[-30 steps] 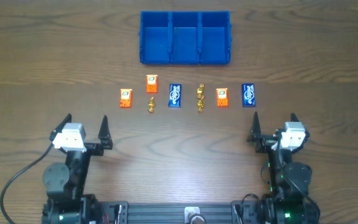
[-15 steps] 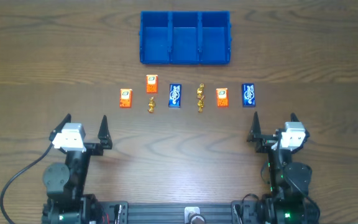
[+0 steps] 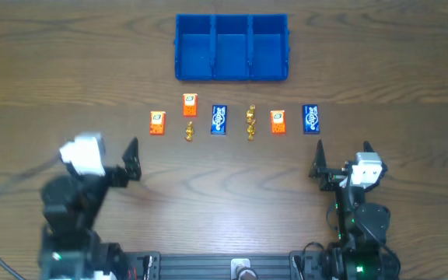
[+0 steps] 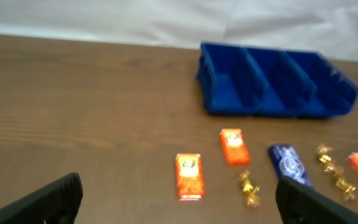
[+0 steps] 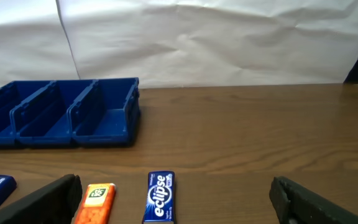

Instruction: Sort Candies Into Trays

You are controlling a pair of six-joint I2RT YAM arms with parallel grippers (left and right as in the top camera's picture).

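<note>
A row of candies lies mid-table: orange boxes (image 3: 157, 123) (image 3: 190, 104) (image 3: 278, 121), blue packs (image 3: 218, 119) (image 3: 311, 119) and small gold-wrapped sweets (image 3: 190, 131) (image 3: 250, 124). Behind them stands a blue three-compartment tray (image 3: 232, 71), with nothing in it. My left gripper (image 3: 106, 155) hangs open in front of the left end of the row. Its wrist view has an orange box (image 4: 189, 176) nearest, between the fingers (image 4: 50, 200). At the right end my right gripper (image 3: 342, 155) is open, with a blue pack (image 5: 159, 196) and an orange box (image 5: 98, 200) just ahead of it.
Bare wooden tabletop (image 3: 45, 85) spreads on both sides of the tray and between the candy row and the arm bases. A white backdrop (image 5: 216, 43) rises behind the table's far edge.
The left arm has lifted and turned a little, its wrist now higher and blurred. The right arm and all candies stay where they were.
</note>
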